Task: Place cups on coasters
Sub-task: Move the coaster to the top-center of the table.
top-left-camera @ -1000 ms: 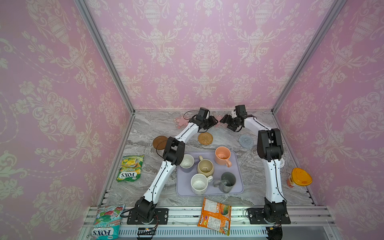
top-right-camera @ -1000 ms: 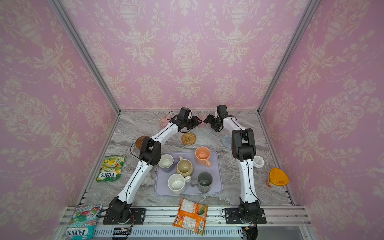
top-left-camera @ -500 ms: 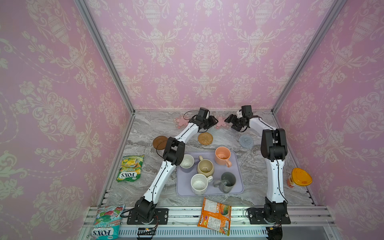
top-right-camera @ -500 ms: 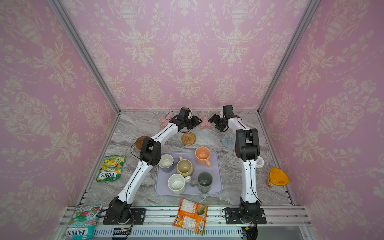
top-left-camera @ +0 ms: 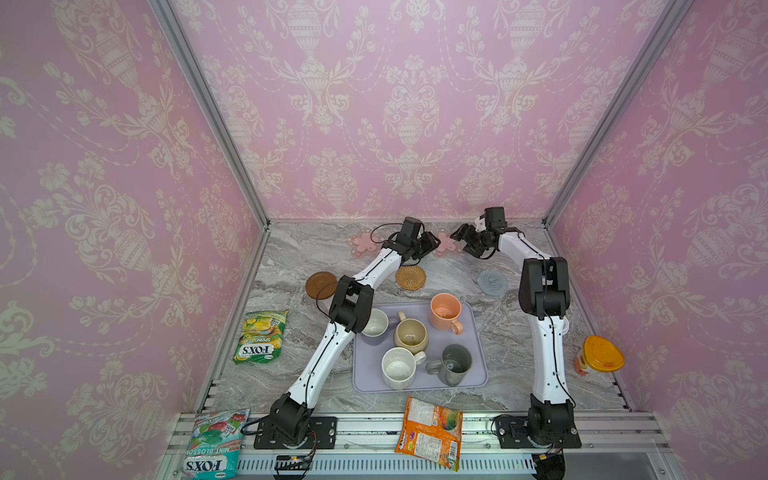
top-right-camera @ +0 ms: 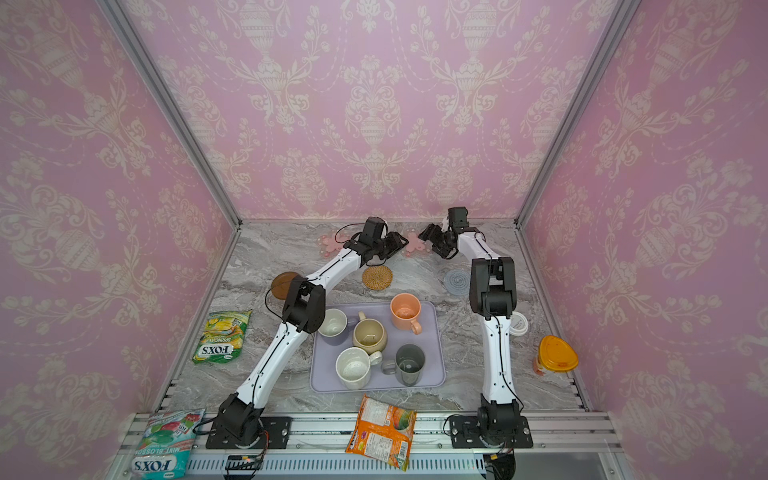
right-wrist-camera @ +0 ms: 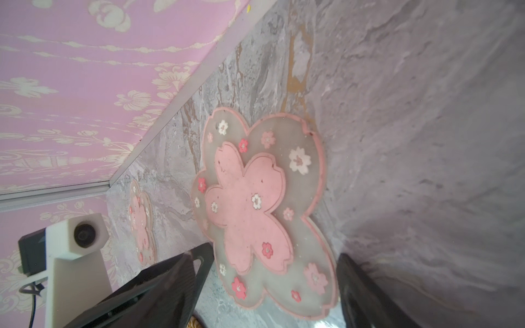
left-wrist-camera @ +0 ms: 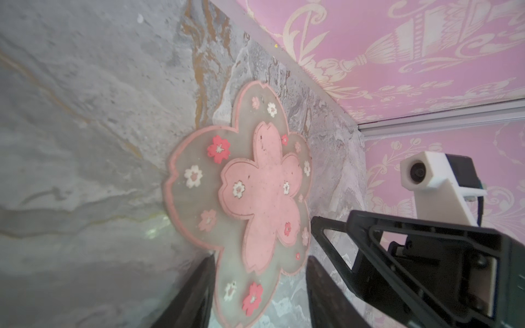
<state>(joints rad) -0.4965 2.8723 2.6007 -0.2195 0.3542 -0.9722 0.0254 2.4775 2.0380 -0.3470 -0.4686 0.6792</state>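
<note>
While all five mugs [top-left-camera: 410, 334] stand on the tray [top-left-camera: 370, 368], the coasters [top-left-camera: 410, 277] are bare; left gripper [top-left-camera: 432, 244] and right gripper [top-left-camera: 460, 240] flank a flower coaster [left-wrist-camera: 255, 193], jaws apart, perhaps touching it.

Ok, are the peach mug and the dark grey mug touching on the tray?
Apart. Both top views show a bare strip of the lavender tray between the peach mug and the dark grey mug.
</note>
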